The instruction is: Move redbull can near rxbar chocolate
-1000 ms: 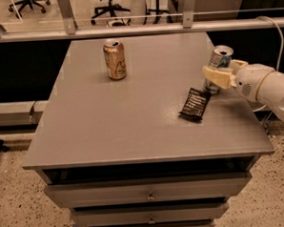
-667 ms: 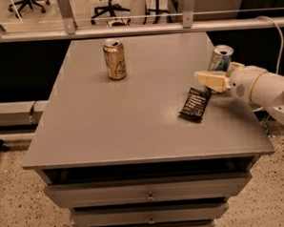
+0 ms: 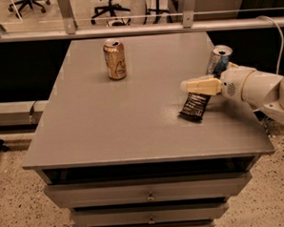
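The redbull can (image 3: 219, 58) stands upright on the table near its right edge, its lower part hidden behind my gripper. The rxbar chocolate (image 3: 194, 107) lies flat just in front and to the left of the can, a short gap away. My gripper (image 3: 187, 86) reaches in from the right and points left, hovering just above the far end of the rxbar and in front of the can. It is open and holds nothing; the can stands free of it.
A shorter gold can (image 3: 115, 59) stands at the back left of the grey table (image 3: 109, 122). The table's right edge is close to the redbull can. Drawers sit below the front edge. A railing runs behind the table.
My gripper has drawn away from the redbull can, moving left and toward the front over the rxbar's end. The can stays standing where it was.
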Controlling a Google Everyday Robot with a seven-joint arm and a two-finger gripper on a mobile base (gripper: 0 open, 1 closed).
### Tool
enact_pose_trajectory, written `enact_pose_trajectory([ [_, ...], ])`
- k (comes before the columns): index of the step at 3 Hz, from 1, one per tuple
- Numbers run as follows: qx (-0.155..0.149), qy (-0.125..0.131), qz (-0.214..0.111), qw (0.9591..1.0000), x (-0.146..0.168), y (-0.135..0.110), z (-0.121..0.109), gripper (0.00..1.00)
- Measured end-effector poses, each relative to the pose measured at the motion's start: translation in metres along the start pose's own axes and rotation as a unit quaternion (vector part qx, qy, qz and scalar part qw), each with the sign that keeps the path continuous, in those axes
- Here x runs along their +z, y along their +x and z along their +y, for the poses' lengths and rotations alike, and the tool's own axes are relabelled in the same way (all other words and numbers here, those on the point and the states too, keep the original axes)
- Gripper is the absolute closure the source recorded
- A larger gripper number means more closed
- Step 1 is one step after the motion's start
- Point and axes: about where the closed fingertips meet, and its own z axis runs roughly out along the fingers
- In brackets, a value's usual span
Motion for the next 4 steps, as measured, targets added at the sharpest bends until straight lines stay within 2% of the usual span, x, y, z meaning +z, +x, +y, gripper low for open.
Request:
enact_pose_trajectory([
  [1,-0.013,0.005,0.003,0.9999,-0.013,-0.008,0.0,0.0],
  [2,-0.04,0.014,-0.003,0.9991,-0.042,-0.027,-0.002,0.0],
  [3,-0.067,0.025,-0.01,0.9974,-0.092,-0.046,-0.005,0.0],
  [4,-0.08,0.015,-0.006,0.9967,-0.15,-0.063,-0.01,0.0],
])
